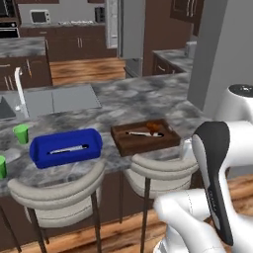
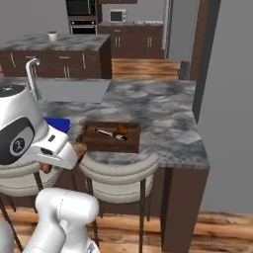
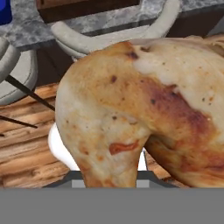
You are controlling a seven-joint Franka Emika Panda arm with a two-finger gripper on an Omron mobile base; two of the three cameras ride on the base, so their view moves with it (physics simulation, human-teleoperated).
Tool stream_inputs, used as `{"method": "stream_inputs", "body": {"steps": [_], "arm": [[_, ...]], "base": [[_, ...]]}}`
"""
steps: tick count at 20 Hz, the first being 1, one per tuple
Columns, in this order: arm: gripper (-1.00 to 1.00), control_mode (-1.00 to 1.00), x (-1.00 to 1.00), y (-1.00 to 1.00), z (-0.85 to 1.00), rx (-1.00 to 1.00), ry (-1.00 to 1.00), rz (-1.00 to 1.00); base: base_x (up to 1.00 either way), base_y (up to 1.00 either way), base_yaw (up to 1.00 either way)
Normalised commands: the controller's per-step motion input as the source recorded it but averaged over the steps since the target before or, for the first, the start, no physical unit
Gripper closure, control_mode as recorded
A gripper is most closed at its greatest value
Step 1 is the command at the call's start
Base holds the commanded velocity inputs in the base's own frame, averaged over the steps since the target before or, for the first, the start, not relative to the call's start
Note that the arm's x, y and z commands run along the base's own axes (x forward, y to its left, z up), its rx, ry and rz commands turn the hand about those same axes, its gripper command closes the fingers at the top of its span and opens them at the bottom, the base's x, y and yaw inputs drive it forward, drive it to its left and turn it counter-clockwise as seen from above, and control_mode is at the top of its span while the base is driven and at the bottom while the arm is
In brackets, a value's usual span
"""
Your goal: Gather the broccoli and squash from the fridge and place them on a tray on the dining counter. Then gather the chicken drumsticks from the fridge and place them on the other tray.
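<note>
drumstick in hand, below counter edge

the gripper (image 3: 109, 177) is closed on a chicken drumstick (image 3: 144, 109); the browned, mottled piece sits close against the hand camera. in the right base view a bit of orange-brown meat (image 2: 79, 148) shows at the wrist, just in front of the counter edge, beside a grey stool (image 2: 121, 170).

the dining counter (image 1: 143, 104) carries both trays side by side, near but apart. the blue tray (image 1: 66, 147) is to the left; contents not resolvable beyond a pale streak. the dark brown wooden tray (image 1: 146, 136) is to the right and holds another drumstick (image 1: 154, 127) toward its far side. a green cup (image 1: 21, 133) stands left of the blue tray, near the sink (image 1: 59, 99).
</note>
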Motion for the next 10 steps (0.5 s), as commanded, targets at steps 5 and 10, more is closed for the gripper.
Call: {"method": "stream_inputs", "body": {"steps": [5, 10], "arm": [[1.00, 1.00, 0.00, 0.00, 0.00, 0.00, 0.00, 0.00], [1.00, -1.00, 0.20, 0.00, 0.00, 0.02, 0.02, 0.06]], "base": [[0.87, -0.59, 0.28], [0.80, -0.11, 0.23]]}}
